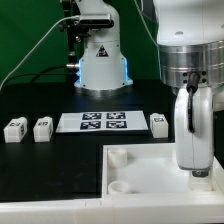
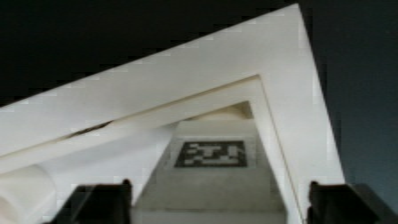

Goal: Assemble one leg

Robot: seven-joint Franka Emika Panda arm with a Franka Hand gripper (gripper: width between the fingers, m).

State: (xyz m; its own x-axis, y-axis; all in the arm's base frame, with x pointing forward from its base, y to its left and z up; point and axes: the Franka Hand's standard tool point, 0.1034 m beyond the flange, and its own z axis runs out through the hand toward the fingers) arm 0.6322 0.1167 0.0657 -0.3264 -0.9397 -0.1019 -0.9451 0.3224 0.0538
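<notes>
A white leg (image 2: 214, 175) with a black-and-white tag on its face stands in a corner of the large white plate (image 2: 160, 95). My gripper (image 2: 222, 203) is open, with one dark fingertip (image 2: 100, 204) on each side of that leg and a thin gap at the sides. In the exterior view my gripper (image 1: 193, 165) is low over the right part of the plate (image 1: 150, 165) and hides that leg. Three more legs lie on the black table: two at the exterior view's left (image 1: 14, 128) (image 1: 42, 127) and one (image 1: 158, 123) next to my gripper.
The marker board (image 1: 104, 121) lies behind the plate, between the legs. The arm's white base (image 1: 103, 60) stands at the back. The plate has round sockets (image 1: 117, 156) at its corners near the exterior view's left.
</notes>
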